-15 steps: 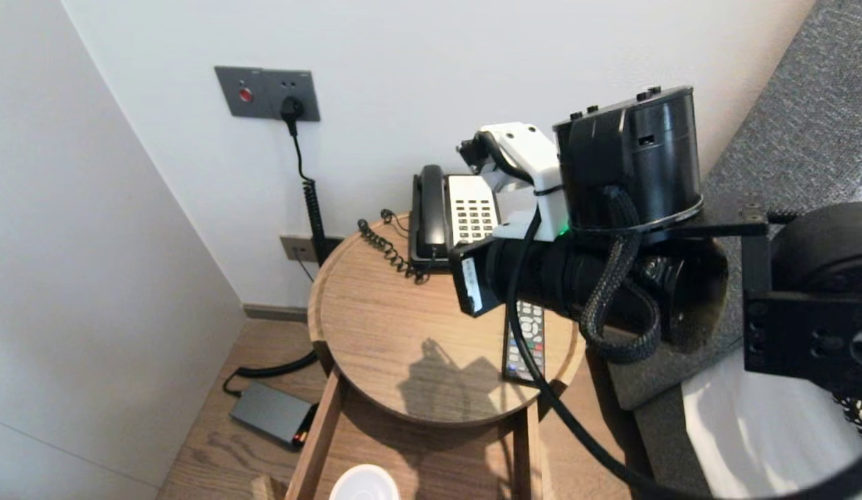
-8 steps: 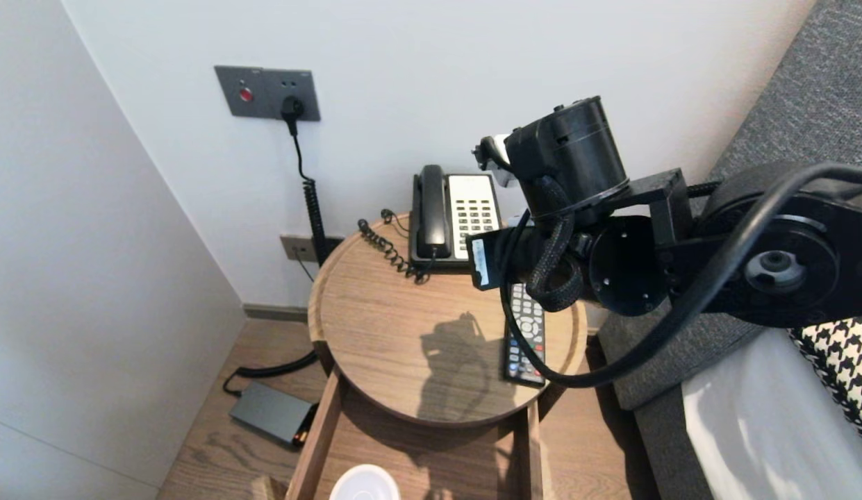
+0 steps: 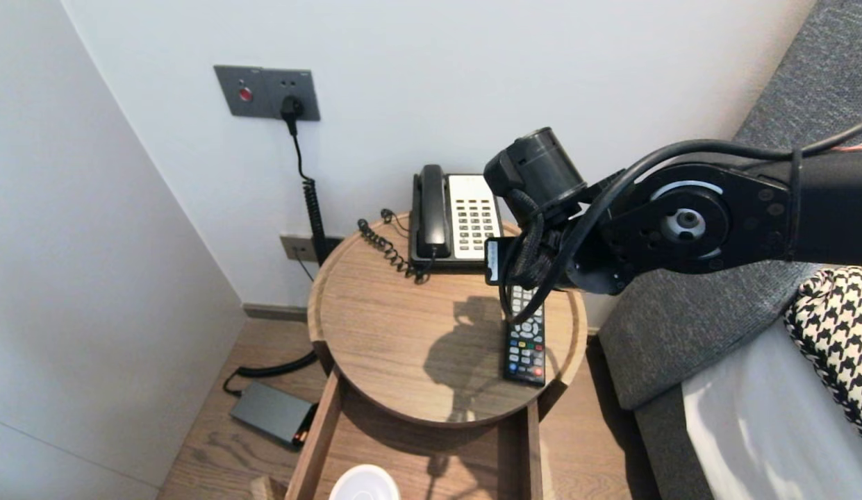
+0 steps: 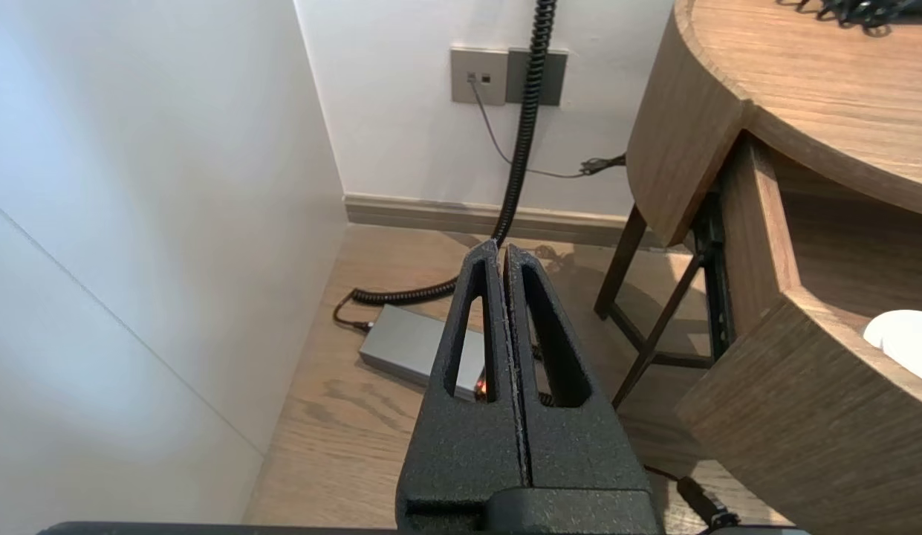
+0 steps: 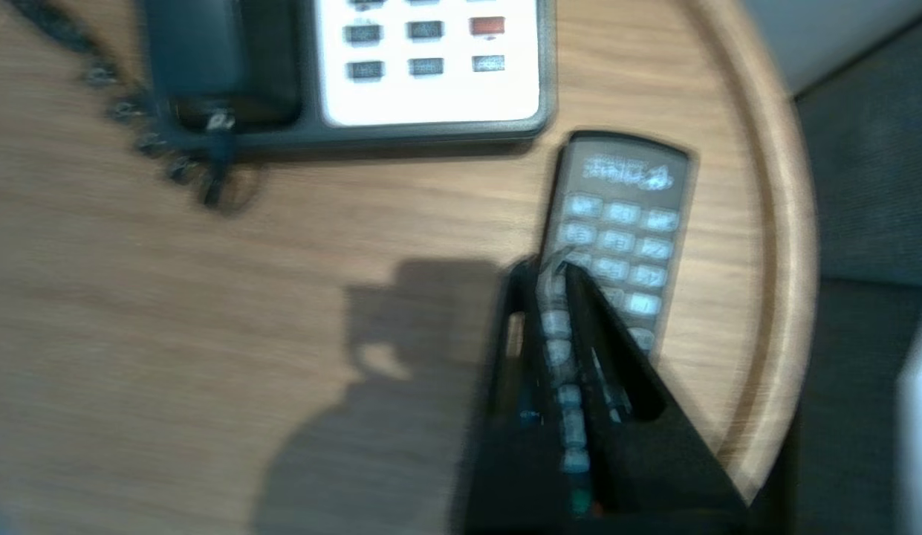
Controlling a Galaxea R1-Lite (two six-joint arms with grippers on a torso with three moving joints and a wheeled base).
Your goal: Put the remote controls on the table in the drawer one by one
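Right gripper [image 5: 556, 271]: jaws narrow, slim gap, nothing held; tips hover over remote [image 5: 617, 223], above its upper button rows, contact unclear. Remote flat near right edge of table [image 5: 791, 245], lengthwise, top end just short of phone [image 5: 423, 67]. Phone at back edge, coiled cord trailing left. Left gripper [image 4: 501, 256]: jaws pressed together, empty, parked low off table's left side, above power brick [image 4: 408, 345] on floor

Centre of frame: the side table [image 3: 375, 333]. The telephone [image 3: 458, 215] is set at its rear edge, and the remote control [image 3: 526, 347] is laid just before it, by the right rim. Lower centre: a dish [image 3: 365, 485] is held in the drawer [image 3: 318, 444]. Lower left: an adapter [image 3: 269, 412] is placed on the floor [image 3: 208, 451].
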